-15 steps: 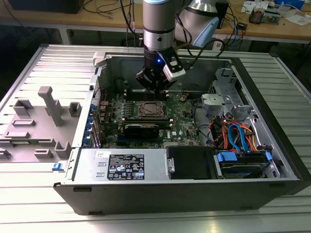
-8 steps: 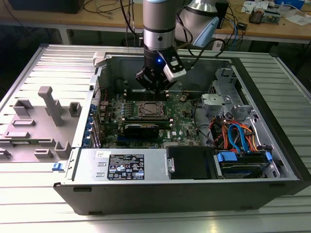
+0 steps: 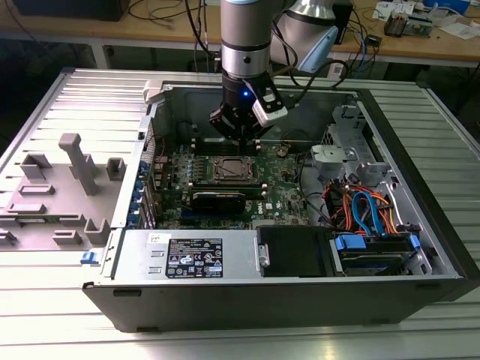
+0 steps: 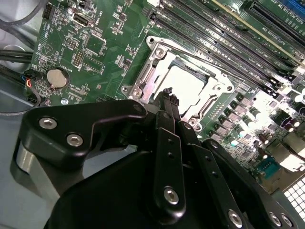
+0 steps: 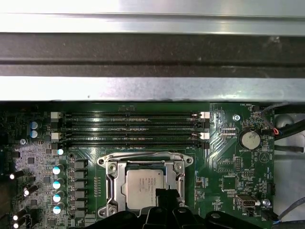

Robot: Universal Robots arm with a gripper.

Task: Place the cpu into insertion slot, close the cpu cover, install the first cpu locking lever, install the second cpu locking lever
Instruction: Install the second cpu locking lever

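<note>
The cpu (image 5: 143,183) lies flat in the insertion slot (image 5: 101,162) on the green motherboard (image 3: 281,191), its silvery top showing. The cpu cover (image 5: 113,183), a silver frame, lies down around it; it also shows in the second wrist view as the cpu cover (image 4: 145,81) around the bright cpu (image 4: 188,86). My gripper (image 3: 241,136) hangs just above the socket inside the open computer case. In the second wrist view the gripper (image 4: 167,93) has its black fingers pressed together with nothing between them, tips at the cover's edge. The gripper (image 5: 164,194) overlaps the chip's near edge.
Long memory slots (image 5: 128,129) run beside the socket, next to the case wall (image 5: 143,88). A coin battery (image 5: 249,139) sits on the board. A long black card (image 3: 217,199), a power supply (image 3: 187,259) and drive cables (image 3: 367,210) crowd the case. A grey fixture (image 3: 71,161) stands at the exterior view's left.
</note>
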